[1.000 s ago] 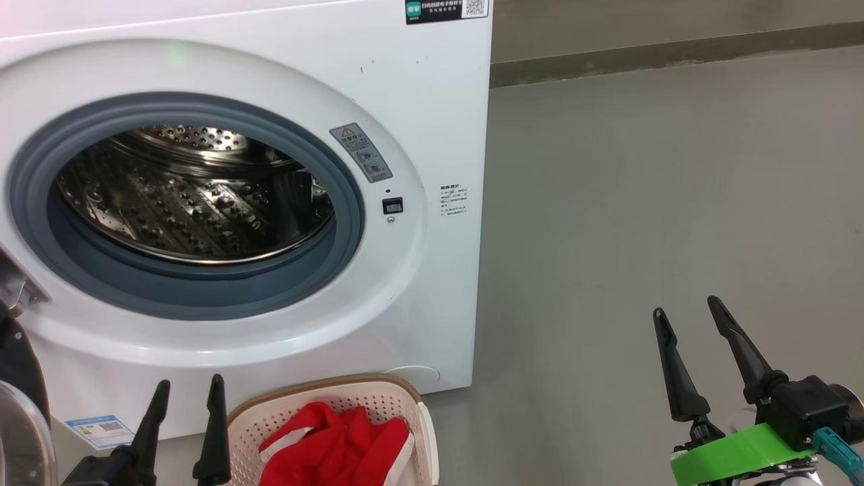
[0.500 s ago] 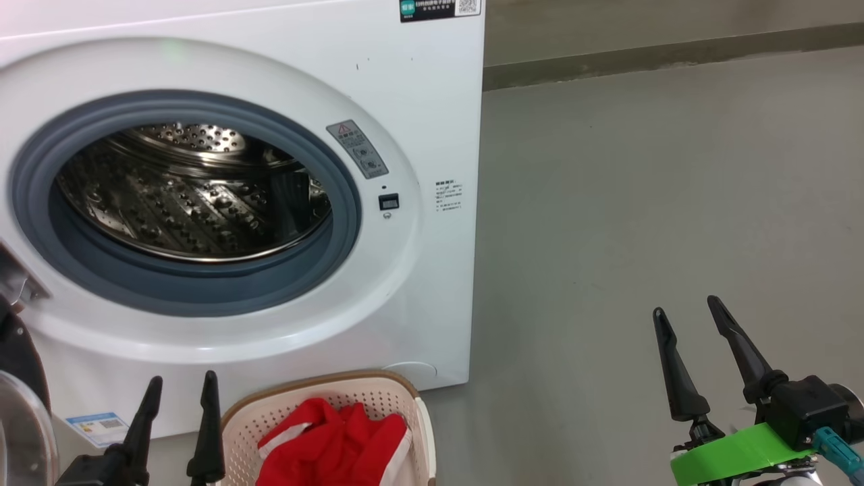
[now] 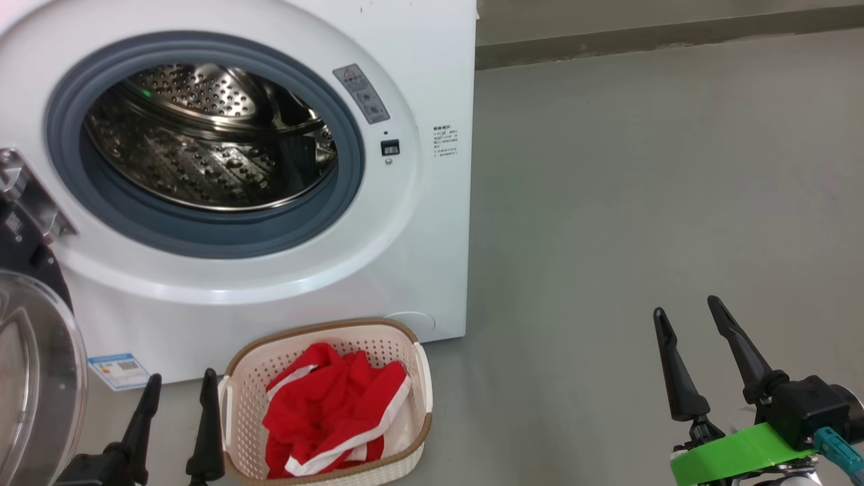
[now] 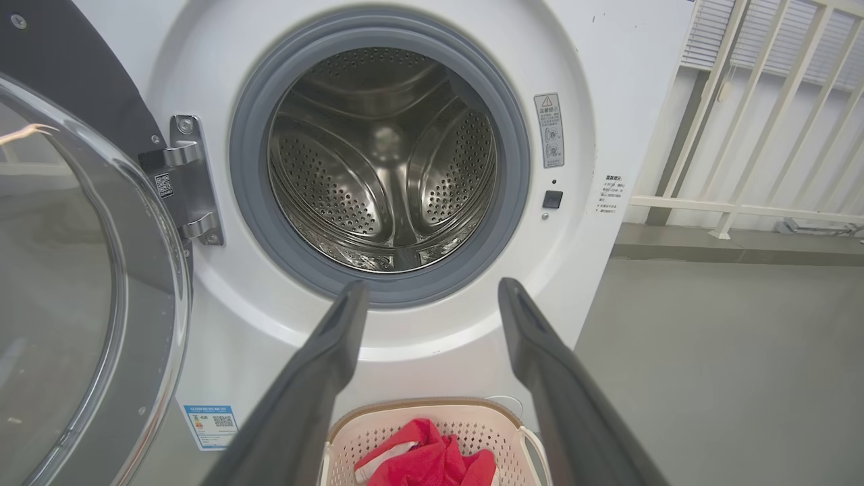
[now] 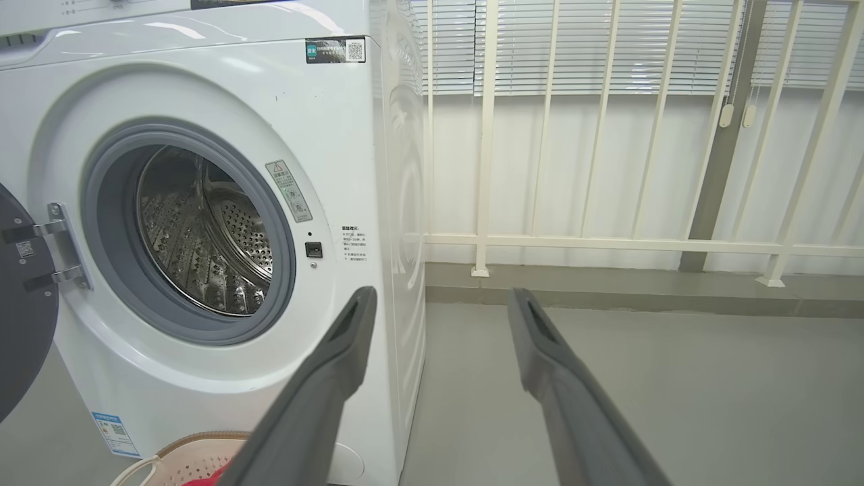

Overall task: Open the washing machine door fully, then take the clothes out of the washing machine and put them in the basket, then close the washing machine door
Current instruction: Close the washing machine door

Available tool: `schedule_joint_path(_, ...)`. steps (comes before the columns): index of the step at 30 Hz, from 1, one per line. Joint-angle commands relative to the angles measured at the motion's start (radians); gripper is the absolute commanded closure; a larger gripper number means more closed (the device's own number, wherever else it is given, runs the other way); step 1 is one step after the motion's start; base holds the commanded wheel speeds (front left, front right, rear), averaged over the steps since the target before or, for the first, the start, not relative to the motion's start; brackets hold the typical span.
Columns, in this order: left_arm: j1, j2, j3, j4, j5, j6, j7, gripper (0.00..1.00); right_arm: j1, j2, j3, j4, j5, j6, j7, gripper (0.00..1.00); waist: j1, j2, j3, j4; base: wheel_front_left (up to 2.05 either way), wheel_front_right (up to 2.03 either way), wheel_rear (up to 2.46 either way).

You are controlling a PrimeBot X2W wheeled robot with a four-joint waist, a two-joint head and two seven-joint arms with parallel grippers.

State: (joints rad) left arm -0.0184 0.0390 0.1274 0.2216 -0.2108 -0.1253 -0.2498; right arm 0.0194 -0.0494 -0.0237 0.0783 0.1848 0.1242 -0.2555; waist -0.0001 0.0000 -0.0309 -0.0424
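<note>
The white washing machine (image 3: 418,223) stands with its drum (image 3: 209,135) bare of cloth. The washing machine door (image 3: 34,378) hangs swung wide at the left, its glass bowl facing out; in the left wrist view the door (image 4: 81,270) is beside the hinge. The cream basket (image 3: 246,398) sits on the floor before the machine, holding red clothes (image 3: 331,412) with white trim. My left gripper (image 3: 182,376) is open just left of the basket, holding nothing. My right gripper (image 3: 686,307) is open over bare floor, well right of the machine, also empty.
Grey floor (image 3: 641,169) stretches to the right of the machine. A white railing (image 5: 607,135) with blinds behind it runs along a low kerb at the back. A small label (image 3: 120,369) is stuck low on the machine's front.
The whole head view has shifted: I have rolled back from the machine, so the machine sits higher in the picture and the whole basket shows. Both grippers stay open and have moved back with me.
</note>
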Motion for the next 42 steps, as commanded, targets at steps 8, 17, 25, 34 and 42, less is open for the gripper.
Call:
schedule_joint_path(8,-0.022,0.013,0.029,-0.026,-0.003,-0.005,-0.012,0.00,-0.026,-0.003,0.020,-0.023,0.009,0.007,-0.006,0.00,0.0001,0.0000,0.004,0.009,-0.47,0.47,0.00)
schedule_joint_path(17,-0.023,0.013,0.039,-0.015,0.008,-0.005,-0.012,0.00,-0.028,-0.002,0.023,-0.021,0.006,0.007,-0.006,0.00,0.0001,0.0000,-0.001,0.015,0.00,0.00,0.00)
schedule_joint_path(25,-0.030,0.012,0.032,-0.014,0.024,-0.002,-0.012,0.00,-0.025,-0.002,0.028,-0.027,-0.002,0.007,-0.006,0.00,0.0001,0.0000,0.000,0.060,0.00,0.00,0.00)
schedule_joint_path(34,-0.026,0.011,0.017,-0.051,0.017,0.025,-0.012,0.00,-0.033,-0.010,0.051,-0.032,-0.001,0.007,-0.006,0.00,0.0001,0.0000,0.006,0.141,0.00,0.00,0.00)
schedule_joint_path(42,-0.020,0.011,0.000,-0.071,0.014,0.052,-0.012,0.00,-0.046,-0.014,0.068,-0.033,0.002,0.007,-0.006,0.00,0.0001,0.0000,0.006,0.200,0.00,0.00,0.00)
